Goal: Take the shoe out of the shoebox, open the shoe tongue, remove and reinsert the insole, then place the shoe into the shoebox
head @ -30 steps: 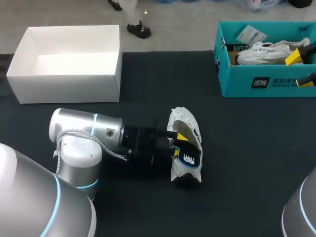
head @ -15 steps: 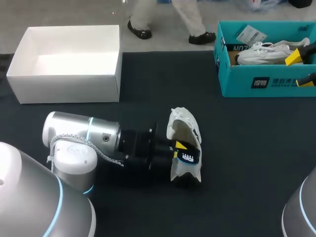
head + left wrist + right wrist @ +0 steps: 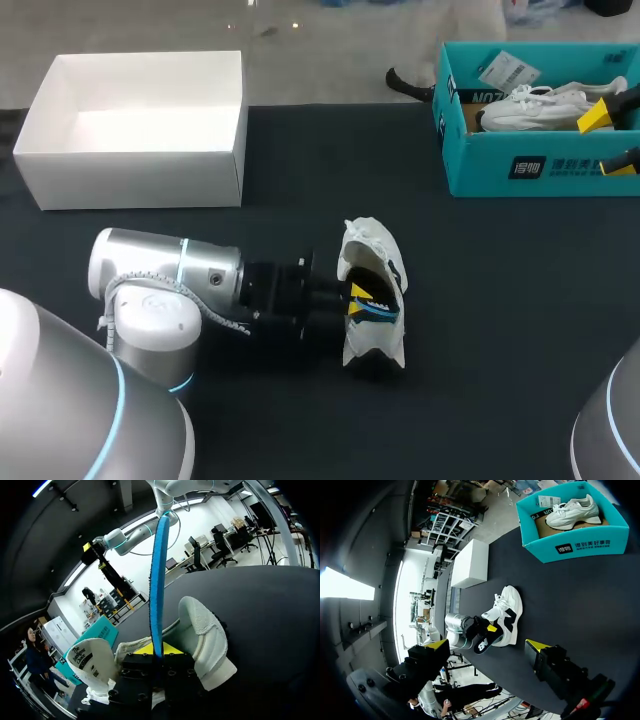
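Standing upright, shoe point(image 3: 368, 238) points toe away (heel nearest); left gripper point(image 3: 360, 297) pinches insole point(image 3: 381, 309), right gripper point(image 3: 610, 140) spread.

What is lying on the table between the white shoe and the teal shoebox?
Nothing. The head view shows only bare black tabletop between the white shoe and the teal shoebox.
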Motion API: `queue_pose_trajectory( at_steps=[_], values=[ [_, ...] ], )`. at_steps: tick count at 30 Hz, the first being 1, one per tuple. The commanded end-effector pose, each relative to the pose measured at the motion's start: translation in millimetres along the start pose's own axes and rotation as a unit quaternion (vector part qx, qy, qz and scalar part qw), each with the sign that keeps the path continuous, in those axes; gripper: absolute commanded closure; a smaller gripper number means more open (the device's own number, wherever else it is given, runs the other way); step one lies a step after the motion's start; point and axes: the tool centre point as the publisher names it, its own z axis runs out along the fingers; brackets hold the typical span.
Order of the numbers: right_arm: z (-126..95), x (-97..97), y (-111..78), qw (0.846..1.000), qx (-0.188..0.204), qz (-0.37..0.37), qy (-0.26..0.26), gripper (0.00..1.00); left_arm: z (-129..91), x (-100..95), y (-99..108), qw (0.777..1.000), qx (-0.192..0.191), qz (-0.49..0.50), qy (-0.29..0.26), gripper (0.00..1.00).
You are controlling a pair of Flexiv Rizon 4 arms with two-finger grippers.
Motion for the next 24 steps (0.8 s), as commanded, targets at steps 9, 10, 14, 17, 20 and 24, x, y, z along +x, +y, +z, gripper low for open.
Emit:
queue_pose_trajectory(
  at_steps=[9, 10, 14, 17, 20, 24],
  values=[
    [1, 0.2, 0.2, 1.0, 0.0, 0.001, -0.002, 0.0, 3, -6.3, -16, 1.0, 0.028, -0.001, 0.004, 0.65],
    [1, 0.2, 0.2, 1.0, 0.0, 0.001, -0.002, 0.0, 1, -5.6, -21, 1.0, 0.029, 0.002, 0.004, 0.65],
    [1, 0.2, 0.2, 1.0, 0.0, 0.001, -0.002, 0.0, -4, -3.9, -36, 1.0, 0.027, 0.013, 0.005, 0.67],
    [1, 0.2, 0.2, 1.0, 0.0, 0.001, -0.002, 0.0, -4, -3.4, -42, 0.999, 0.027, 0.019, 0.008, 0.74],
    [1, 0.2, 0.2, 1.0, 0.0, 0.001, -0.002, 0.0, -3, -2.7, -37, 1.0, 0.025, 0.014, 0.013, 0.94],
    [1, 0.2, 0.2, 1.0, 0.0, 0.001, -0.002, 0.0, 2, -1.8, -27, 0.999, 0.024, 0.005, 0.021, 1.0]
  ],
)
